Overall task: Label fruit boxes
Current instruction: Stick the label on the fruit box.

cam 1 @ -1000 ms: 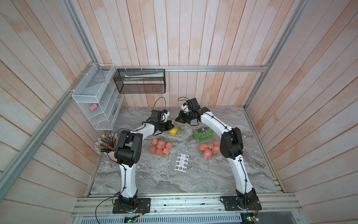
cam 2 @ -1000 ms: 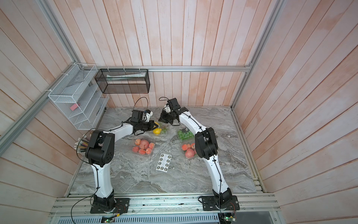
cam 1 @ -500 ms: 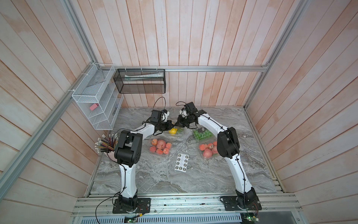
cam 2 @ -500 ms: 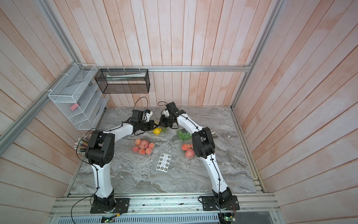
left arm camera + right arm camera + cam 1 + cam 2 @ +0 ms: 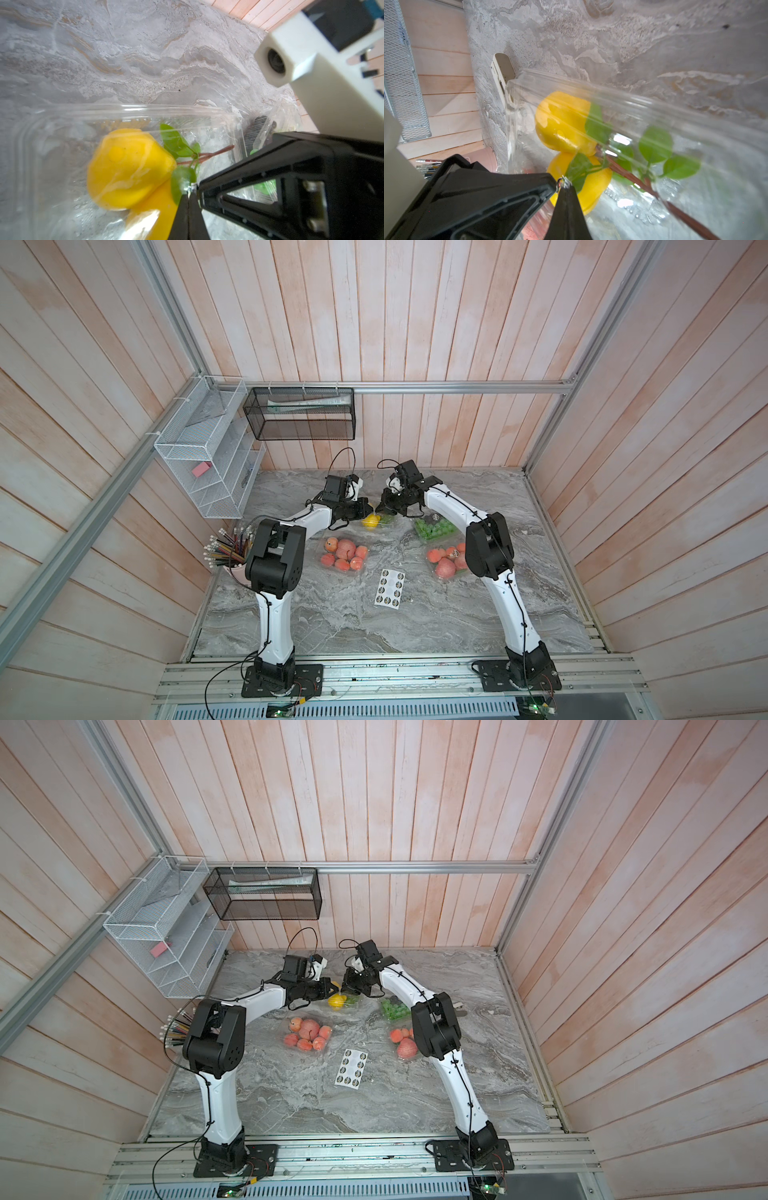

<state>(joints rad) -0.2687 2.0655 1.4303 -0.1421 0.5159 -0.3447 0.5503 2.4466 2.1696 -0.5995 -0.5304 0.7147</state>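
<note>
Where the far yellow-fruit box (image 5: 371,522) sits on the marble table (image 5: 332,622), left gripper (image 5: 370,512) clenched, right gripper (image 5: 379,509) clenched too, tips nearly meeting just above its lid, grape box (image 5: 434,529) just beside, sticker sheet (image 5: 390,588) lying nearer.

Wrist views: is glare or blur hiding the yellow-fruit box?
Left wrist: glare streaks cross the box lid, but the fruit is readable. Right wrist: the near rim is smeared and reflective, and the leaves are soft. Top views: sharp and evenly lit, though the box is tiny.
</note>
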